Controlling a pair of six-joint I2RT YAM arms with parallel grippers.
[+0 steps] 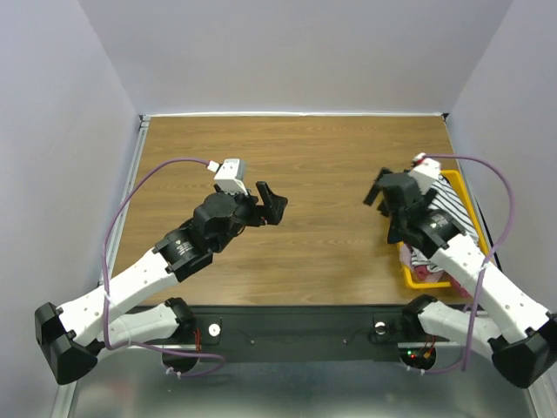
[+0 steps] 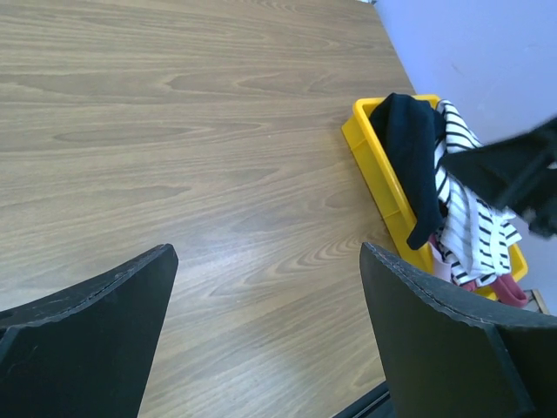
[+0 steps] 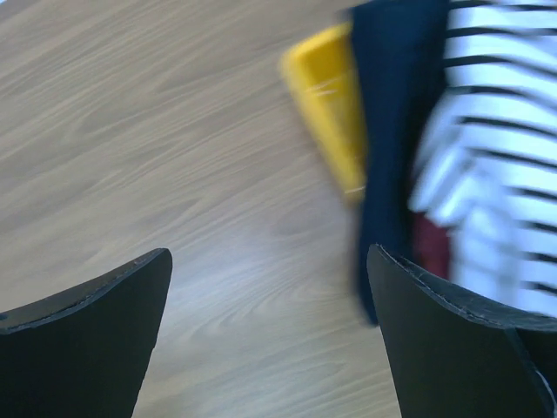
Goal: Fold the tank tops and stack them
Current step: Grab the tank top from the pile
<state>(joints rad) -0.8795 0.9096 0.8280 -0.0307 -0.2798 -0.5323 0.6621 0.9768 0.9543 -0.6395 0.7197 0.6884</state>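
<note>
**A:** Two tops, was it? Where?

**B:** Both down in yellow bin (image 1: 471, 198), at right edge of table (image 1: 322, 148). Striped top (image 1: 459, 209): heaped uppermost, spread across most of bin. Red top (image 2: 509, 293): buried beneath, showing only as a scrap at near end.

**A:** Anything else in there?

**B:** Dark cloth (image 2: 413, 148), draped over rim on table side, hanging down outer wall. Lying right against striped top.

**A:** Folded at all?

**B:** No. Crumpled, bundled together, not yet stacked.

**A:** And left gripper (image 1: 273, 203)?

**B:** Hovering over table, left of centre, aimed rightward at bin, well apart from it. Fingers spread wide, grasping nothing. Only bare wood between them in wrist view, with bin and cloth off to right.

**A:** Right gripper (image 1: 376, 188)?

**B:** Raised just beside bin's left rim, toward far end. Fingers released as well, wide apart, nothing clasped. Blurred in wrist view, but enough to make out: wood on left, then bin rim, dark cloth and stripes toward right finger.

**A:** Touching any cloth?

**B:** Hard to say from above, with much of bin hidden behind right arm. Judging by wrist view, apart from cloth, looking down on it.

**A:** Anything lying out on wood?

**B:** Just shadows of both arms.
</note>
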